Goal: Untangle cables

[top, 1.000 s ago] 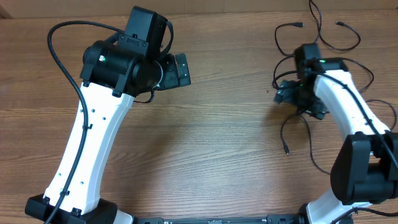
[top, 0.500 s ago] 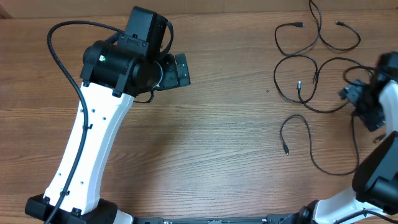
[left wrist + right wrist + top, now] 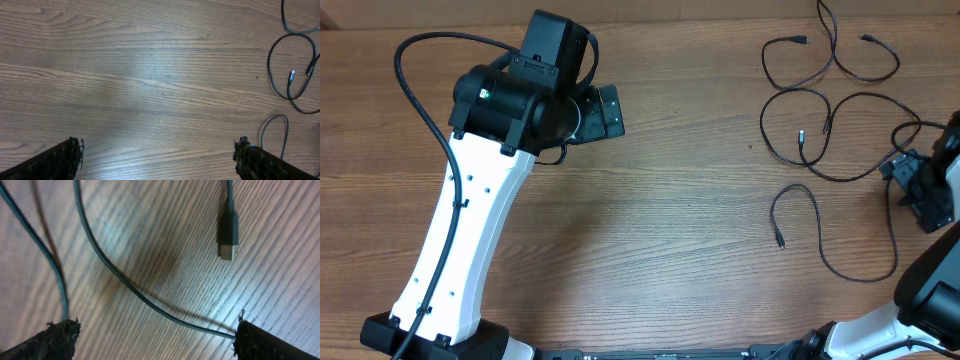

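The cables lie as loose black strands on the right half of the wooden table: a round loop (image 3: 798, 125), a hooked strand with a plug (image 3: 796, 212), and wavy cords at the back (image 3: 860, 62). My right gripper (image 3: 915, 190) hovers low at the right edge with its jaws wide open. Under it a thin cable (image 3: 145, 299) curves across the wood towards the right fingertip (image 3: 260, 340), and a plug end (image 3: 227, 235) lies ahead. Far to the left my left gripper (image 3: 608, 112) hangs open over bare wood (image 3: 157, 160), with cable loops (image 3: 295, 80) off to its right.
The white left arm (image 3: 470, 220) stretches across the left half of the table with its thick black cable (image 3: 415, 90) arching above it. The right arm's base (image 3: 930, 290) fills the lower right corner. Another strand (image 3: 275, 131) lies near the left gripper's right finger.
My right arm has swung from the middle of the cables out to the right edge. The strands it covered now show, spread in loose loops. The left arm has not moved.
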